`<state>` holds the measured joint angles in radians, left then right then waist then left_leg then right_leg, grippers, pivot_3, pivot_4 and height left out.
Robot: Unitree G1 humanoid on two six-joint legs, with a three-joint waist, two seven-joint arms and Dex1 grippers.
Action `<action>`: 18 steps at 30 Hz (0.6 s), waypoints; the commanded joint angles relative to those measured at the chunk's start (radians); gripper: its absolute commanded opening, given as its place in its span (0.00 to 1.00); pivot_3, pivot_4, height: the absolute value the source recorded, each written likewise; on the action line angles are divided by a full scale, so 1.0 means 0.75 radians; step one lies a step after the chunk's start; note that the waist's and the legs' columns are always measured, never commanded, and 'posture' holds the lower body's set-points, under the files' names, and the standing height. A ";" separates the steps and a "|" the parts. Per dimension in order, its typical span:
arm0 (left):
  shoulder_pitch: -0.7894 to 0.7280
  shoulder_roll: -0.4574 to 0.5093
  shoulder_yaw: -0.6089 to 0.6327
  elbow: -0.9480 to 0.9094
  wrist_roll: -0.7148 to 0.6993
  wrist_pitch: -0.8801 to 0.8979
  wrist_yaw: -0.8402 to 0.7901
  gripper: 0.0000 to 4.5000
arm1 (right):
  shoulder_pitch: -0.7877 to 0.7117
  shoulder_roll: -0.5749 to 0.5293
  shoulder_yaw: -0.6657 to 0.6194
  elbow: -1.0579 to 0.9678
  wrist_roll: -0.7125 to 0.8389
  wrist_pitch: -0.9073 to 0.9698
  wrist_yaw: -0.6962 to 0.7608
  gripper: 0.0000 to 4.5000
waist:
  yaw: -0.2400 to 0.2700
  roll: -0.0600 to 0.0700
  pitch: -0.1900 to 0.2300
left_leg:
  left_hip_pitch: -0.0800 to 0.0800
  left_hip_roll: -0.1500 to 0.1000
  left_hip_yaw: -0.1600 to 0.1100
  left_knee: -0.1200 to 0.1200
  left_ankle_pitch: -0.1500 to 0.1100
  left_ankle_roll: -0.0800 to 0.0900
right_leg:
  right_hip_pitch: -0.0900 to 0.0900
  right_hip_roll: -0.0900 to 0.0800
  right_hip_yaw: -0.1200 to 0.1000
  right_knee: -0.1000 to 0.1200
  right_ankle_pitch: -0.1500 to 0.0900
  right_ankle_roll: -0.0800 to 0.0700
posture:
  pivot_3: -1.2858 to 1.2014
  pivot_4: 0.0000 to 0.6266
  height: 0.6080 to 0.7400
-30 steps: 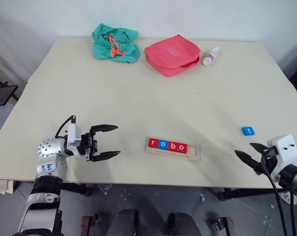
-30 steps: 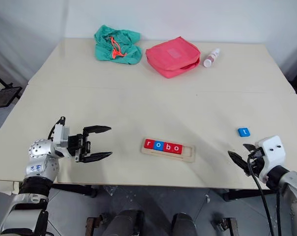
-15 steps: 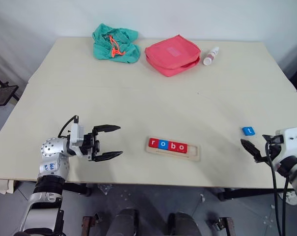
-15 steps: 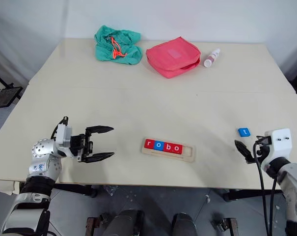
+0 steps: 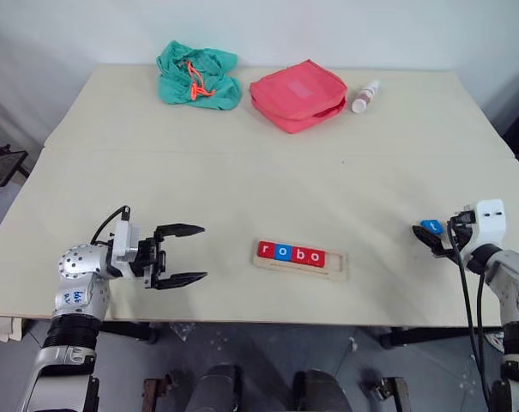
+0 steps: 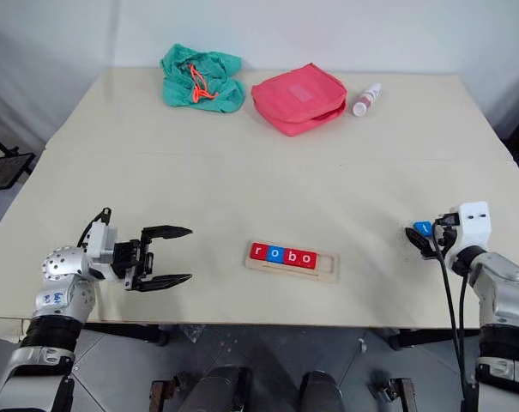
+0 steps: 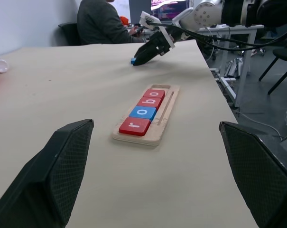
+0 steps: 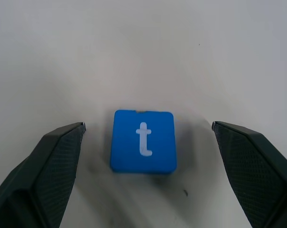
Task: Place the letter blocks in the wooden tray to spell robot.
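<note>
The wooden tray (image 5: 301, 260) lies near the table's front edge, with red r, blue o, red b and red o tiles (image 7: 144, 112) in a row from its left end. A blue t block (image 8: 143, 141) lies flat on the table at the right (image 5: 431, 227). My right gripper (image 8: 148, 124) is open, one finger on each side of the t block and neither touching it. My left gripper (image 5: 204, 253) hangs open and empty to the left of the tray, pointing toward it.
At the back of the table are a green cloth bag (image 5: 196, 75), a red pouch (image 5: 298, 93) and a small white bottle (image 5: 365, 94). A person (image 7: 103, 23) sits beyond the table's right end. The t block is close to the right edge.
My right gripper has moved forward from the table's front edge to the blue t block, which now lies between its open fingers. The left gripper has stayed put.
</note>
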<state>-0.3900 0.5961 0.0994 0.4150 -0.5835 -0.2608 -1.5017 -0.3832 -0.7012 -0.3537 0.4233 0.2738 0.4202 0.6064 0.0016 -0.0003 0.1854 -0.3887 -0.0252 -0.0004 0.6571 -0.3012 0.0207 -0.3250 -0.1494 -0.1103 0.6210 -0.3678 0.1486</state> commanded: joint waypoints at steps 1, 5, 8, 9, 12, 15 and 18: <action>0.010 0.017 0.026 -0.050 -0.021 0.006 -0.083 1.00 | 0.006 -0.033 0.007 0.017 -0.017 -0.015 0.003 0.87 | -0.001 0.000 0.000 | 0.000 0.000 0.000 0.000 0.000 0.000 | 0.000 0.000 0.000 0.000 0.000 0.000 | 0.52 0.24 1.00; 0.009 0.013 0.029 -0.048 -0.018 0.004 -0.078 1.00 | 0.043 -0.028 0.000 -0.015 -0.010 -0.008 -0.004 0.55 | 0.001 0.000 0.000 | 0.000 0.000 -0.001 0.000 0.000 0.000 | 0.000 0.000 0.000 0.000 0.000 0.000 | 0.52 0.24 1.00; -0.002 0.006 0.024 -0.037 -0.014 0.002 -0.077 1.00 | 0.072 -0.018 -0.011 -0.048 -0.003 -0.004 -0.018 0.33 | 0.002 0.000 0.000 | 0.000 -0.001 -0.002 0.000 0.000 0.000 | 0.001 0.000 0.000 0.000 0.000 0.000 | 0.52 0.24 1.00; -0.005 0.002 0.022 -0.032 -0.014 0.000 -0.079 1.00 | 0.086 -0.009 -0.020 -0.074 0.003 0.006 -0.034 0.33 | 0.002 0.000 0.000 | 0.000 -0.001 -0.002 0.000 0.000 0.000 | 0.001 0.000 0.000 0.000 0.000 0.000 | 0.52 0.24 1.00; -0.017 -0.009 0.015 -0.019 -0.015 -0.001 -0.090 1.00 | 0.134 0.025 -0.048 -0.207 0.034 0.054 -0.086 0.33 | 0.002 0.000 0.000 | 0.000 -0.001 -0.002 0.000 0.000 0.000 | 0.001 0.000 0.000 0.000 0.000 0.000 | 0.52 0.24 1.00; -0.037 -0.019 0.008 0.007 -0.011 -0.005 -0.105 1.00 | 0.221 0.083 -0.075 -0.451 0.091 0.168 -0.158 0.33 | 0.000 0.000 0.000 | 0.000 0.000 -0.002 0.000 0.000 0.000 | 0.000 0.000 0.000 0.000 0.000 0.000 | 0.52 0.24 1.00; -0.056 -0.026 0.005 0.033 -0.008 -0.012 -0.120 1.00 | 0.314 0.149 -0.094 -0.715 0.139 0.281 -0.241 0.33 | 0.000 0.000 0.000 | 0.000 0.000 -0.001 -0.001 0.000 0.000 | 0.000 0.000 0.000 0.000 0.000 0.000 | 0.52 0.24 1.00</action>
<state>-0.4254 0.5749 0.0970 0.4404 -0.5828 -0.2620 -1.5017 -0.1582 -0.5941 -0.3955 -0.0035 0.3460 0.5948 0.4595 0.0013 -0.0001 0.1854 -0.3889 -0.0255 -0.0008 0.6562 -0.3012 0.0207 -0.3252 -0.1494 -0.1099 0.6211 -0.3678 0.1486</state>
